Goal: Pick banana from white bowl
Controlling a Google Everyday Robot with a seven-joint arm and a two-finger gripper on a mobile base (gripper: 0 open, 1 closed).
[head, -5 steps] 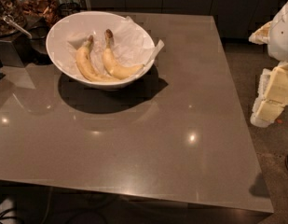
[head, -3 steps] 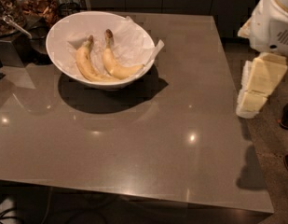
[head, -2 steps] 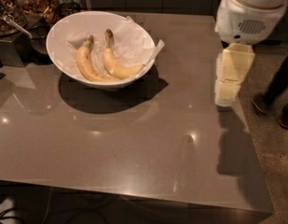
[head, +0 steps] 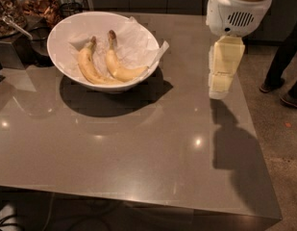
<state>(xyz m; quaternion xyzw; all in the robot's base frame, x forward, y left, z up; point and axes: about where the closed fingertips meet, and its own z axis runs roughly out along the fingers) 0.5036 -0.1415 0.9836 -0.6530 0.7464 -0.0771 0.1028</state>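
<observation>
The white bowl, lined with crumpled white paper, stands at the back left of the grey table. Two bananas lie in it side by side. The banana on the right is thick and sharply bent, with a dark brown stem tip. The slimmer, evenly curved banana lies to its left. My gripper hangs cream-coloured below the white arm housing, above the table's right side. It is well to the right of the bowl, higher than the rim, and holds nothing.
Jars of snacks and a dark container with a spoon stand behind the bowl at the far left. A person's legs stand on the floor to the right of the table. The table's right edge runs just beside the gripper.
My arm and gripper have swung left from over the floor at the right to above the table's right side, closer to the bowl. The bowl and bananas have not moved.
</observation>
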